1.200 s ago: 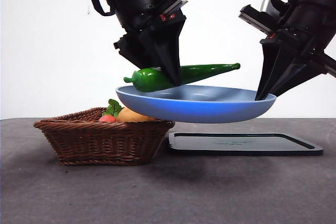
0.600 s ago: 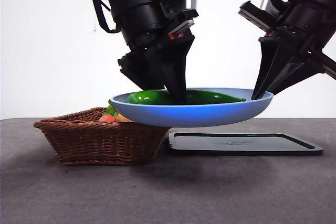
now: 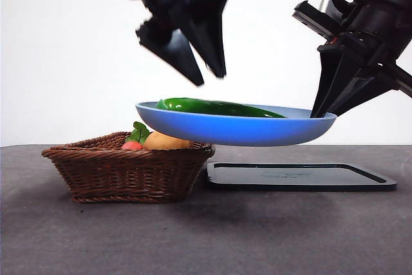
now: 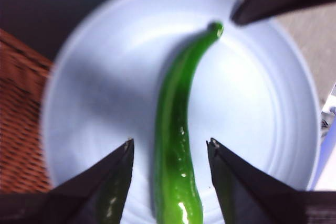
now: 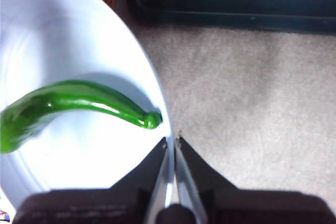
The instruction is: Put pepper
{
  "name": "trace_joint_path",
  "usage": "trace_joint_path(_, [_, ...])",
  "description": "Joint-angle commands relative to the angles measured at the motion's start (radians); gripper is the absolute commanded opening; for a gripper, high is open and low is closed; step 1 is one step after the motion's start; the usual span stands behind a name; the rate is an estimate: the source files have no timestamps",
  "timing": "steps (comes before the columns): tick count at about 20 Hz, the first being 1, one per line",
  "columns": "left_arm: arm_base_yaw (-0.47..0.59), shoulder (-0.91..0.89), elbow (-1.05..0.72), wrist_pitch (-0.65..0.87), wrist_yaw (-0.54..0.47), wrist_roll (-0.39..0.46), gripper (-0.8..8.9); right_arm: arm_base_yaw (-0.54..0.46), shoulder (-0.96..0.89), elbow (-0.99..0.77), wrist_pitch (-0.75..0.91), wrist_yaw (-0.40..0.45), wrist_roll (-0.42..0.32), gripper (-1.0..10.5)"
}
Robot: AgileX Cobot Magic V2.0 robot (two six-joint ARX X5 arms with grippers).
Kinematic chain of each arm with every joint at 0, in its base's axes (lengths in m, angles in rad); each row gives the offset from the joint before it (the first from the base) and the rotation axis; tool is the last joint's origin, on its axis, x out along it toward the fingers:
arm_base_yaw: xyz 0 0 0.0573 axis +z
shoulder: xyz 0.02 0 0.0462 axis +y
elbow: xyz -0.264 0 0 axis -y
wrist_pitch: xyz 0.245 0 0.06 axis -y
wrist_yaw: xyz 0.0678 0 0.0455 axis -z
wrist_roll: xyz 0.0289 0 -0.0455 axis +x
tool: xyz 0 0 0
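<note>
Front view shows the long glossy dark-green pepper [image 3: 219,107] lying along the round blue plate [image 3: 238,134], mid-frame, above the woven wicker basket [image 3: 125,172] at lower left and the flat black tray [image 3: 299,176] at lower right. The placing step looks done: the left gripper [image 3: 212,75], upper left, hangs above the pepper with jaws spread and empty; in its wrist view the pepper runs up between them. The right gripper [image 5: 171,141] pinches the plate's rim, jaws clenched. Next, I judge, comes setting the plate down level.
</note>
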Motion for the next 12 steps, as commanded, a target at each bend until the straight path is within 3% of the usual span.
trace_joint_path(1, [-0.01,-0.019,0.043,-0.013,-0.005,-0.006,2.5,0.0,0.011,0.019,0.012,-0.007,-0.008,0.1])
trace_joint_path(12, [-0.008,-0.313,0.073,-0.014,-0.005,-0.006,2.49,-0.236,0.097,0.177,0.042,0.02,0.003,0.1])
